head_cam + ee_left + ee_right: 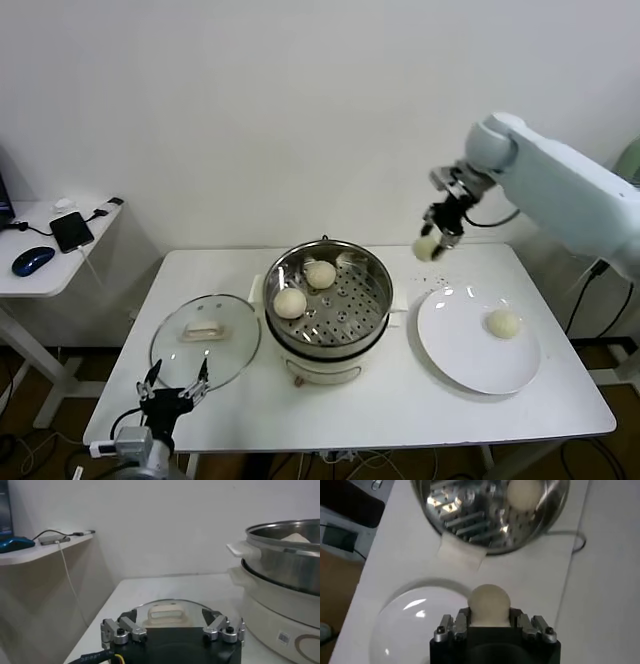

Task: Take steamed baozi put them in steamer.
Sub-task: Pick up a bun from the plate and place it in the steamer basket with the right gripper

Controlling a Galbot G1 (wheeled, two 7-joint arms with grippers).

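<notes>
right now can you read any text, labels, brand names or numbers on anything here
No text can be read in any view.
Steamer: a small sticker on its white base, print too small to read; a curved brown mark beside it, not legible as letters.
Glass lid, plate, phone: no lettering visible.

one baozi between right gripper jaws, steamer below and left of them with two baozi inside, plate under jaws, one baozi on it
</notes>
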